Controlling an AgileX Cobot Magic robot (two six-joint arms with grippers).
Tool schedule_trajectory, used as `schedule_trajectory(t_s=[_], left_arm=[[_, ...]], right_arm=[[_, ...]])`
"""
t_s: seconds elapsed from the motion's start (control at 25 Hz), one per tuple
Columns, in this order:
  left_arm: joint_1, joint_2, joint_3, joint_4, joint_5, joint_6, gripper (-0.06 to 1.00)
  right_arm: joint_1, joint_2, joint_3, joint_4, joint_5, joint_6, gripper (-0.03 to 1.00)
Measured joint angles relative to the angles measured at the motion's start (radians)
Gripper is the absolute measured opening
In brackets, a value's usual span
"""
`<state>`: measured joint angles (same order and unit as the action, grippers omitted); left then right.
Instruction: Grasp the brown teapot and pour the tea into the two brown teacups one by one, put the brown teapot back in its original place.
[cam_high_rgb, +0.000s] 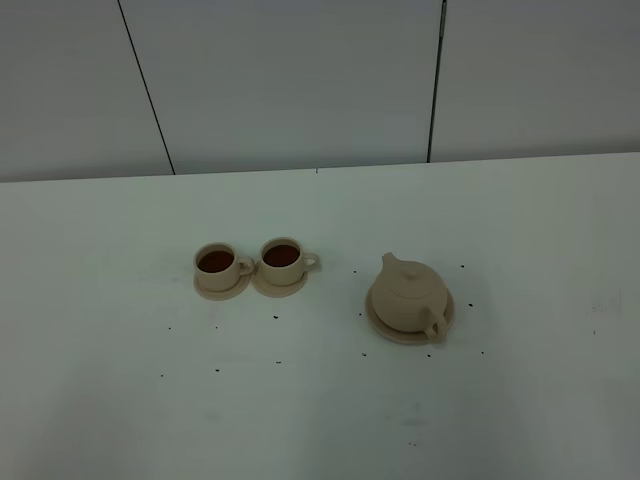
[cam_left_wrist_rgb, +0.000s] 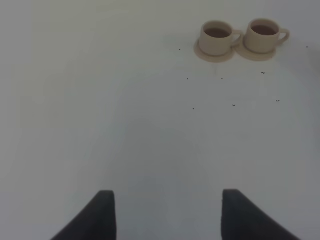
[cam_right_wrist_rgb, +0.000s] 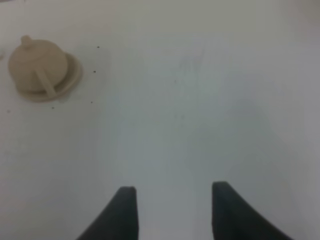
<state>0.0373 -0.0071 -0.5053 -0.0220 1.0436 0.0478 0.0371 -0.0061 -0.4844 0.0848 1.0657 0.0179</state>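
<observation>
The brown teapot (cam_high_rgb: 408, 296) sits upright on its wide saucer (cam_high_rgb: 446, 318) right of the table's centre, spout to the back left, handle to the front right. It also shows in the right wrist view (cam_right_wrist_rgb: 36, 66). Two brown teacups, the left one (cam_high_rgb: 217, 263) and the right one (cam_high_rgb: 283, 257), stand side by side on small saucers, both holding dark tea. They also show in the left wrist view, left cup (cam_left_wrist_rgb: 217, 37) and right cup (cam_left_wrist_rgb: 264, 35). My left gripper (cam_left_wrist_rgb: 167, 215) and right gripper (cam_right_wrist_rgb: 172, 212) are open, empty, far from these things and out of the exterior view.
The white table (cam_high_rgb: 110, 400) carries small dark specks around the cups and teapot. A white panelled wall (cam_high_rgb: 300, 80) stands behind the table's far edge.
</observation>
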Motion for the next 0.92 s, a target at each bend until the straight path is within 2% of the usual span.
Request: schedule_trajectory(t_s=[0.28,0.48,0.68,0.92], left_arm=[[0.000,0.000,0.000,0.000,0.000,0.000,0.53],[0.000,0.000,0.000,0.000,0.000,0.001,0.53],[0.000,0.000,0.000,0.000,0.000,0.001,0.53],[0.000,0.000,0.000,0.000,0.000,0.001,0.53]], right_arm=[[0.000,0.000,0.000,0.000,0.000,0.001,0.34],[0.000,0.000,0.000,0.000,0.000,0.002,0.40],[0.000,0.000,0.000,0.001,0.000,0.002,0.42],[0.000,0.000,0.000,0.059,0.000,-0.003,0.42]])
